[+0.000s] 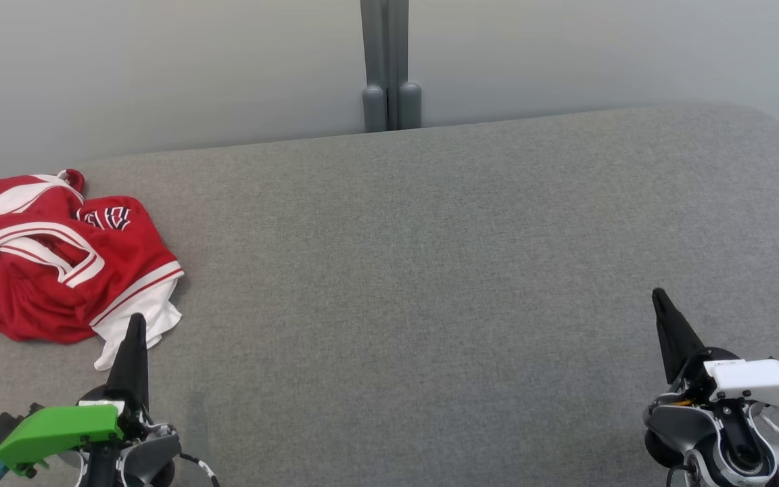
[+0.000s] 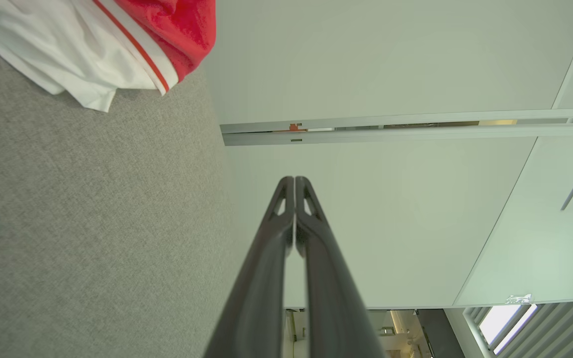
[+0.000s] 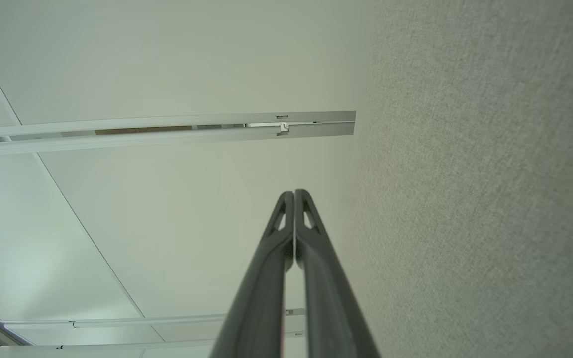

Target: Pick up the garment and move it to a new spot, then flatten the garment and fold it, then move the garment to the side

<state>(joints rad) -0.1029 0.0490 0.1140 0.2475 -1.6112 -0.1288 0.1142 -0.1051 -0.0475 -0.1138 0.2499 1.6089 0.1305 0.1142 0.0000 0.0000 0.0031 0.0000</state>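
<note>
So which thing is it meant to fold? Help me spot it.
Start with the wide grey padded surface below the pale wall. At its left end lies a crumpled garment, just beyond the left hand. It is bright red with white stripes against plain grey.

both arms rest low at either side. left gripper [image 1: 136, 321] and right gripper [image 1: 658, 295] point forward, each with its dark fingers [image 2: 286, 214] pressed together, holding nothing.

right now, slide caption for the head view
Crumpled red jersey at the left of a grey surface; left claw shut near it, right claw shut, apart.
</note>
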